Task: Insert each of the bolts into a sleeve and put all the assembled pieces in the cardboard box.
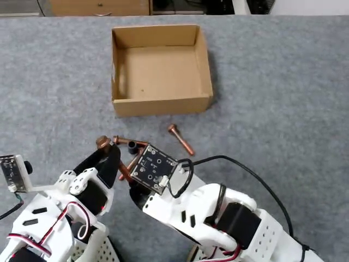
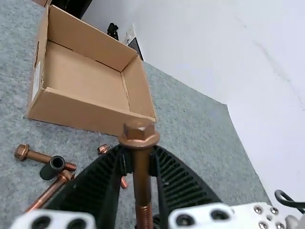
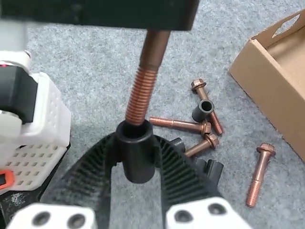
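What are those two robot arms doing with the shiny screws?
They are fitting a bolt into a sleeve. The left gripper holds a copper bolt, and the right gripper holds a black sleeve. The bolt's threaded tip sits in the sleeve's mouth. More bolts and spare sleeves lie loose on the grey table near the cardboard box, which has no finished pieces in it yet.

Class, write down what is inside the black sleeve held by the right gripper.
The threaded end of the copper bolt enters the sleeve from the top. The sleeve's wall hides how deep it goes.
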